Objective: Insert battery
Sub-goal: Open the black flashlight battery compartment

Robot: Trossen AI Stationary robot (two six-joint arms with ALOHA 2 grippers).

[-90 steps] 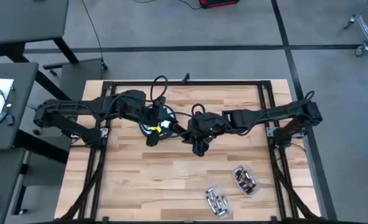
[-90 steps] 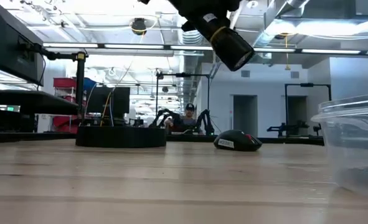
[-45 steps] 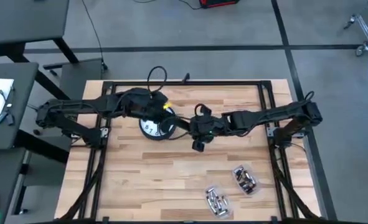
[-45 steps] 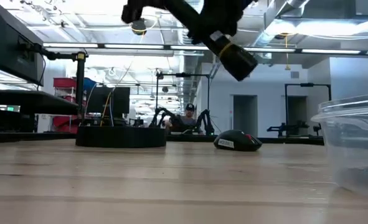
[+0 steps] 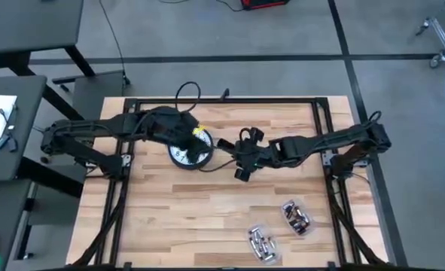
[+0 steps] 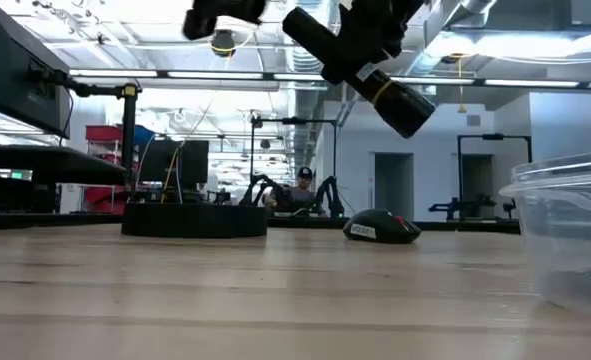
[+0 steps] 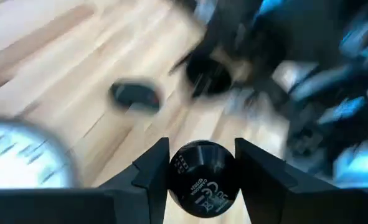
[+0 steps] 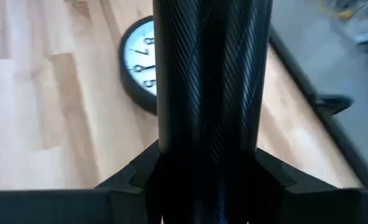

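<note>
Clear tub (image 5: 251, 231) and second tub (image 5: 285, 205) holding batteries (image 5: 263, 245), left gripper (image 5: 200, 136) by clock (image 5: 184, 155) holding flashlight cap, right gripper (image 5: 242, 173) holding flashlight body

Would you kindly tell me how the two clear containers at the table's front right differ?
The front container holds bright silvery contents; the rear container holds darker, mixed ones. The front container lies nearer the front; the rear container sits further right. Both are small and clear.

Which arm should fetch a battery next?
Left. The batteries lie at the table's front right, on the right arm's side, but the right gripper is holding the flashlight body. The left gripper is by the clock, farther away, but can put down its cap first.
</note>
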